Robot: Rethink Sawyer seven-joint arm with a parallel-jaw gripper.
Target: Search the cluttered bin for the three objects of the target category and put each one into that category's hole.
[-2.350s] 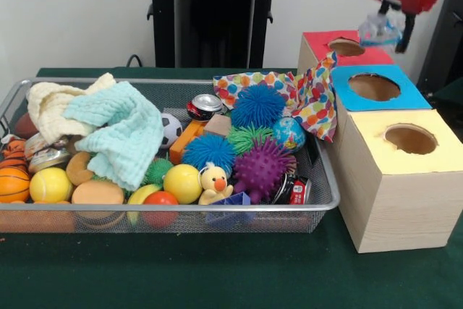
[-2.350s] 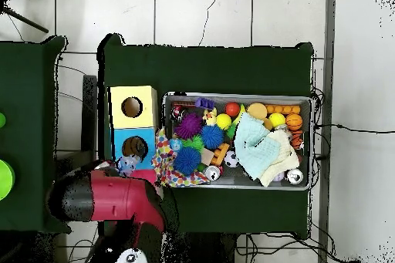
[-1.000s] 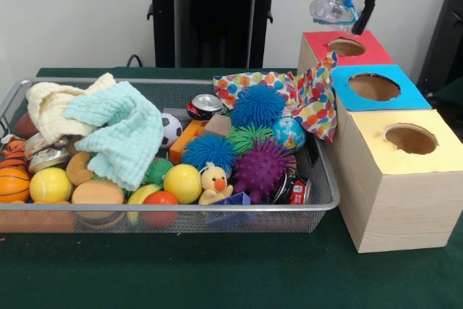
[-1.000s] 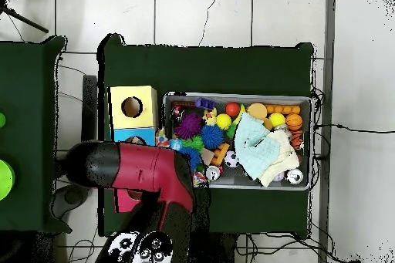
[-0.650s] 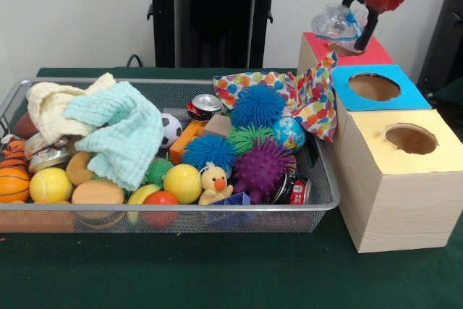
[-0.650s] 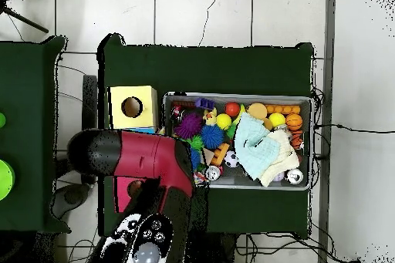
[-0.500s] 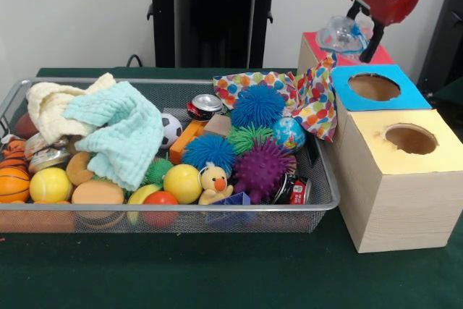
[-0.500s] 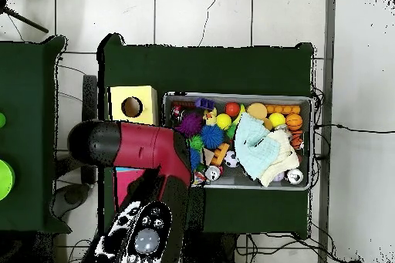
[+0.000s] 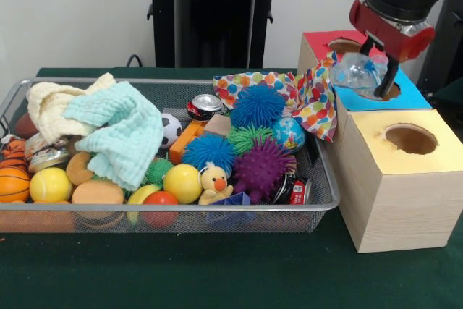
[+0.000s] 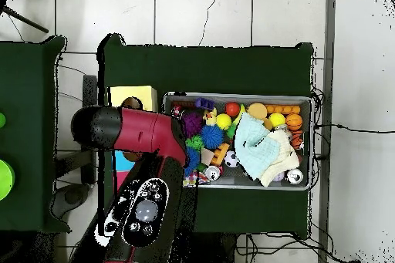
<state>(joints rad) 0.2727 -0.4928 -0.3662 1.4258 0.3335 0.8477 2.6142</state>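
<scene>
My gripper (image 9: pixel 378 72) is shut on a crushed clear plastic bottle (image 9: pixel 358 72) with a bit of blue on it. It holds the bottle just above the hole (image 9: pixel 391 92) of the blue-topped box (image 9: pixel 412 97), and the bottle hides most of that hole. The silver wire-mesh bin (image 9: pixel 181 208) lies to the left, full of toys and cloths. No other clear bottle shows in it. In the overhead view the red arm (image 10: pixel 146 140) hides the gripper, the bottle and most of the boxes. The bin (image 10: pixel 239 96) shows to its right.
A red-topped box (image 9: pixel 322 38) stands behind the blue one and a yellow-topped box (image 9: pixel 434 146) in front. A polka-dot cloth (image 9: pixel 311 95) drapes over the bin's right end. Spiky balls (image 9: pixel 257 105), a drink can (image 9: pixel 205 105) and towels (image 9: pixel 116 132) fill the bin.
My gripper has come down and toward the camera with the bottle, from above the red-topped box to just over the blue-topped box's hole.
</scene>
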